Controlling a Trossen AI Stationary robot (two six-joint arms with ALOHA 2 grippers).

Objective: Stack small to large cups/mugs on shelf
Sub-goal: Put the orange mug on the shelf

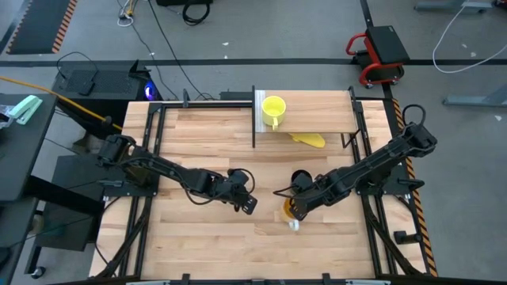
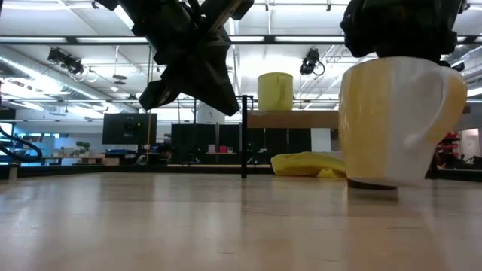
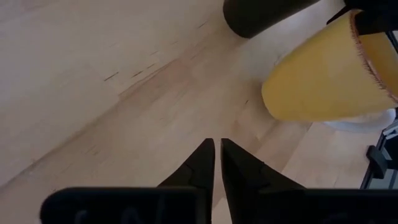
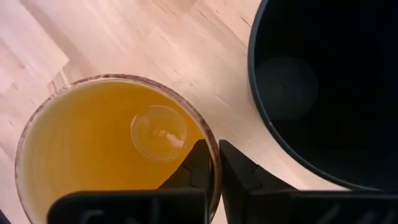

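Note:
The orange mug with a white handle is near the table's middle, and my right gripper is shut on it from above. The black handleless cup stands upright just beyond it, toward the far edge. The small yellow mug sits upright on the pale shelf near its whitish end panel. My left gripper is shut and hovers over bare wood, left of the orange mug. My right gripper pinches the orange mug's rim. One finger is inside the mug and the other outside its wall. The fingers come from above, pointing down. The mug is upright with its base lifted a little off the tabletop.
A flat yellow lump lies on the table under the shelf's near edge. Thin black posts carry the shelf. Black frame rails run along both table sides. Open wood lies toward the near edge.

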